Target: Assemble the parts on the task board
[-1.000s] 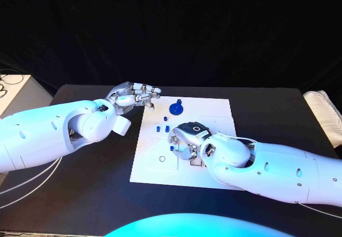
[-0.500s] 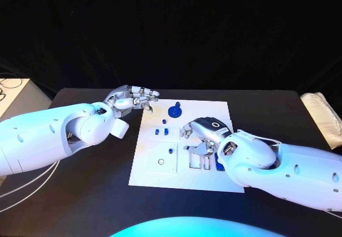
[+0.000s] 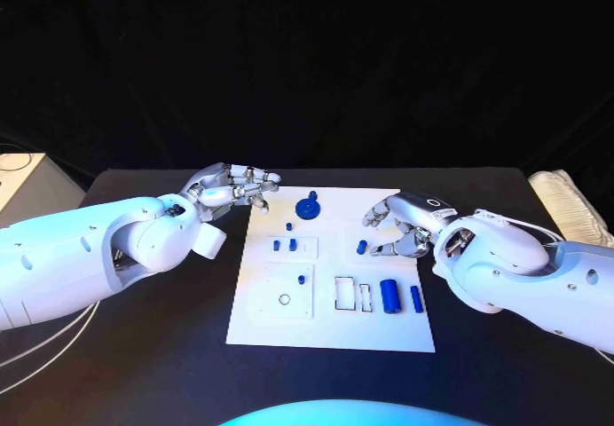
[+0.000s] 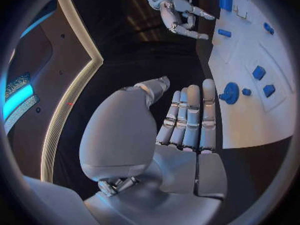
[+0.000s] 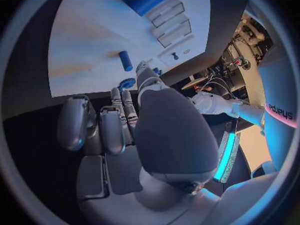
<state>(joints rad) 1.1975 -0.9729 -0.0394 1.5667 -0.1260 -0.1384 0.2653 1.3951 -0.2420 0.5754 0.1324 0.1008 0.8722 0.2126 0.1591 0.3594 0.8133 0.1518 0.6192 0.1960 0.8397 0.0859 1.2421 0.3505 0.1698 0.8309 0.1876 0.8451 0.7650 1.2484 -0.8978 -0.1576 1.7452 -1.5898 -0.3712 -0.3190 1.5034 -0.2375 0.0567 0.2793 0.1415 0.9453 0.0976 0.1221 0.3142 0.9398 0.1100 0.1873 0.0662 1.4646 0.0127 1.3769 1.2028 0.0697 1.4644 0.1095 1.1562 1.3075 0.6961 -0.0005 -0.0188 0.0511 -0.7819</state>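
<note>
The white task board (image 3: 384, 200) lies mid-table. On it are a round blue part (image 3: 309, 208) at the far end, small blue pieces (image 3: 284, 244) on the left, a short blue cylinder (image 3: 362, 246), and a thick blue cylinder (image 3: 390, 296) with a thin peg (image 3: 417, 298) beside the slots (image 3: 345, 293). My right hand (image 3: 399, 226) hovers at the board's right edge, fingers bent toward the short cylinder (image 5: 125, 60), holding nothing. My left hand (image 3: 237, 188) hangs off the board's far left corner, empty, with its fingers (image 4: 190, 115) straight and together near the round part (image 4: 230, 92).
A square plate with a hole (image 3: 284, 300) sits low on the board's left side. A pale ribbed object (image 3: 572, 206) lies at the table's right edge. Bare black tabletop (image 3: 153, 355) surrounds the board.
My right hand has drawn back from the middle of the board to its right edge, uncovering the slots and the two blue cylinders. The left hand has hardly moved. The camera has shifted.
</note>
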